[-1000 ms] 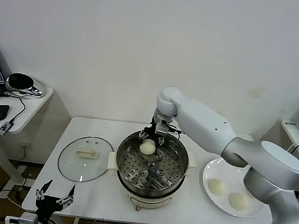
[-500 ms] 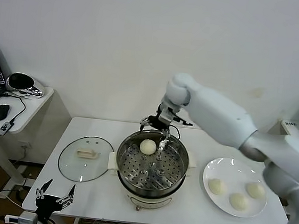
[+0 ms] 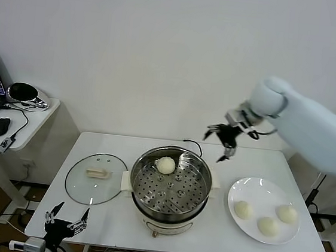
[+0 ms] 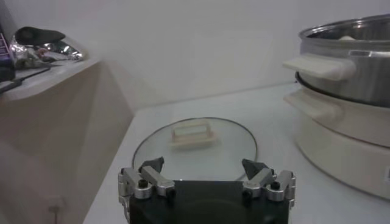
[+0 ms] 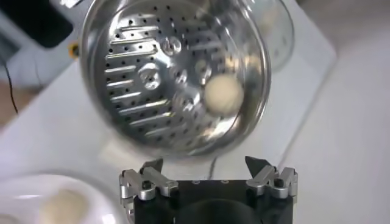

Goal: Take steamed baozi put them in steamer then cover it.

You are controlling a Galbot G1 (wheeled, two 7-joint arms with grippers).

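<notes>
The steamer stands mid-table with one steamed baozi lying on its perforated tray at the back. Three more baozi rest on the white plate to the right. My right gripper hangs open and empty in the air behind the gap between steamer and plate. Its wrist view looks down on the steamer and the baozi inside. My left gripper is parked open, low in front of the table's left corner.
The glass lid with its cream handle lies flat on the table left of the steamer; the left wrist view also shows the lid. A side table with a laptop and mouse stands at the far left. A cord runs behind the steamer.
My right gripper has moved away from the baozi in the steamer, risen and swung right, away from the pot. The third baozi on the plate is now uncovered. The left arm barely moved.
</notes>
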